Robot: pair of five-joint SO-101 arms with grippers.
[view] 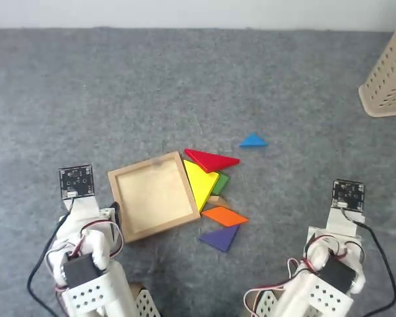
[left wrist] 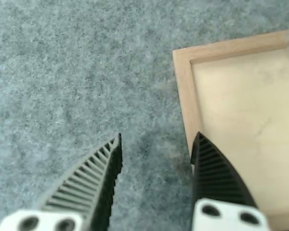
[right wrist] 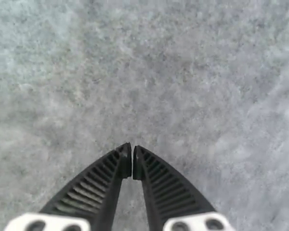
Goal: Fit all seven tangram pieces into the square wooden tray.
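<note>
The square wooden tray [view: 127, 225] lies on the grey carpet with nothing in it. To its right are the tangram pieces: a red triangle [view: 212, 159], a yellow triangle [view: 200, 182], a green piece [view: 221, 182], a small wooden-coloured piece [view: 218, 200], an orange piece [view: 225, 215] and a purple triangle [view: 220, 238]. A blue triangle [view: 253, 140] lies apart, farther back. My left gripper [left wrist: 156, 144] is open over the tray's left side, one finger above the rim. My right gripper [right wrist: 132, 153] is shut on nothing above bare carpet.
A beige perforated basket [view: 389, 72] stands at the far right edge. Both arm bases [view: 86, 264] sit at the near edge of the carpet, the right arm [view: 333, 264] well away from the pieces.
</note>
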